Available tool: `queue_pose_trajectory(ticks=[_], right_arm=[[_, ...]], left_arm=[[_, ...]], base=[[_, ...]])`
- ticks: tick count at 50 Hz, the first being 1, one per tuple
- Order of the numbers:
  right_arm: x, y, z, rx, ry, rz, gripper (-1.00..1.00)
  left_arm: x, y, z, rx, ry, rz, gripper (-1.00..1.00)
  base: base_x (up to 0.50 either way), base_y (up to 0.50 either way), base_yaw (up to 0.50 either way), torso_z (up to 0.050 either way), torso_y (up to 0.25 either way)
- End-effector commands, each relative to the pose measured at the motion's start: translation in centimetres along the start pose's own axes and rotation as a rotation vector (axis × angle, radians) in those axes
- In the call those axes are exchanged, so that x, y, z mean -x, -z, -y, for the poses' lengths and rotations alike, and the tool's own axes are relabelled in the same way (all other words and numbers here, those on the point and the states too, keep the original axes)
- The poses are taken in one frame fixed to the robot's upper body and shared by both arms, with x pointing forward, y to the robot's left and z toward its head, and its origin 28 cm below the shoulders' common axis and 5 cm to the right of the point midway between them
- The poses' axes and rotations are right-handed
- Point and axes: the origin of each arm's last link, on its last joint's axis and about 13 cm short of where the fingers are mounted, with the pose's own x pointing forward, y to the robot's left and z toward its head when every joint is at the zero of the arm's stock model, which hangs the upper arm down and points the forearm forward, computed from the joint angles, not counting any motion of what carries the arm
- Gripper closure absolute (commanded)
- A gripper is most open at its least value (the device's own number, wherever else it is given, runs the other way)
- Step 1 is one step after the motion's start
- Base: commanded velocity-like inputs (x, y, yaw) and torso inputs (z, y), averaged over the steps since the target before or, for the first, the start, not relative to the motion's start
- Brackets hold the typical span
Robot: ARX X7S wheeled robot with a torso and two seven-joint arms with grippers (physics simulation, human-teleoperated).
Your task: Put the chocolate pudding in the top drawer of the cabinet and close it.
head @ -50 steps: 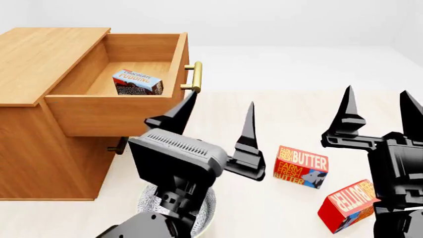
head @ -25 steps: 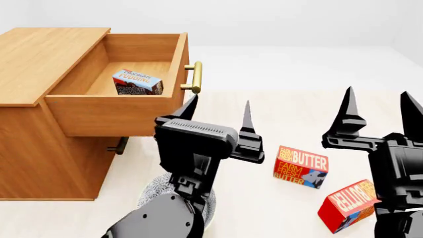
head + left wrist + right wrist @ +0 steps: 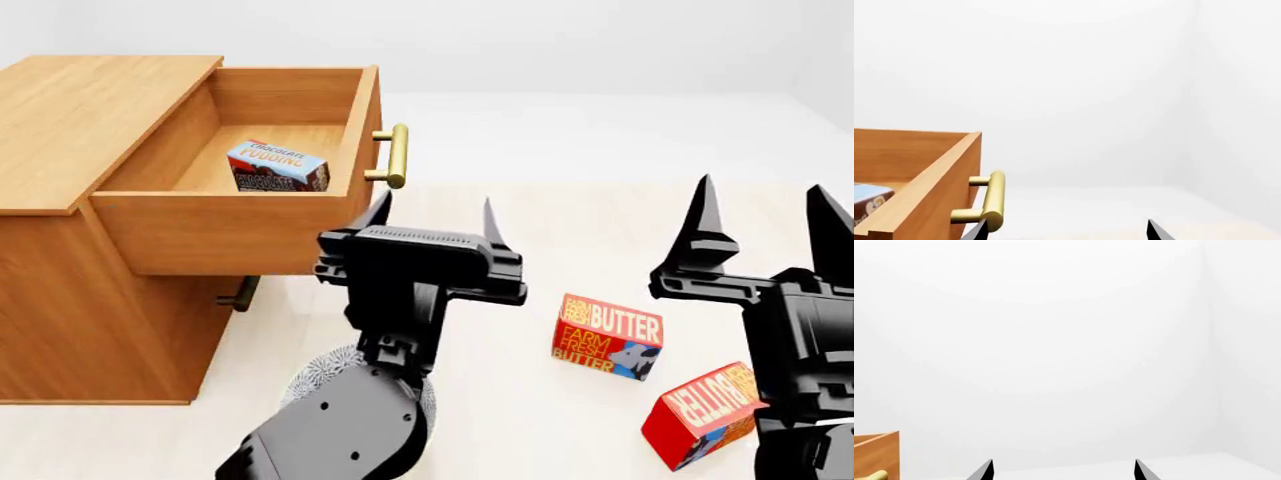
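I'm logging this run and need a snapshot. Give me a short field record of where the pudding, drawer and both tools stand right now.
pudding: chocolate pudding box lying inside the top drawer
drawer: pulled fully out of the cabinet, not yet closed
handle: brass bar on the drawer front, untouched
left tool: open, empty, in front of the drawer below its handle
right tool: open, empty, off to the side
other items: two butter boxes on the floor

Top drawer (image 3: 227,215) open; brass handle (image 3: 390,156) at 12 o'clock above left gripper (image 3: 433,222), apart. Butter boxes (image 3: 607,335) (image 3: 699,414) obstruct floor at 4 o'clock.
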Motion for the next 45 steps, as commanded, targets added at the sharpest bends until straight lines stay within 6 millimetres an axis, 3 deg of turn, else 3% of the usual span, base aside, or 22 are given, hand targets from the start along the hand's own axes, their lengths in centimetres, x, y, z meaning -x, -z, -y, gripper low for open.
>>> queue_pose_trajectory(ticks=[1,34,39,45], right_arm=[[-0.04,0.02,0.0,-0.001,0.001,0.0,-1.0],[-0.03,0.06,-0.02,0.001,-0.002,0.001,-1.0],[0.31,0.84,0.0,0.002,-0.002,0.001,-1.0],[0.12,0.24,0.04,0.004,-0.002,0.0,-1.0]], left_arm=[[-0.69,0.46,-0.03,-0.031,-0.073,-0.015,-1.0],[-1.42,0.93,0.08,-0.071,-0.185,-0.052,-1.0],[-1.51,1.1,0.04,-0.084,-0.215,-0.058,-1.0],[-1.56,1.16,0.03,-0.098,-0.246,-0.057,-1.0]], base=[[0.0,0.0,0.0,0.0,0.0],[0.0,0.0,0.0,0.0,0.0],[0.0,0.0,0.0,0.0,0.0],[0.0,0.0,0.0,0.0,0.0]])
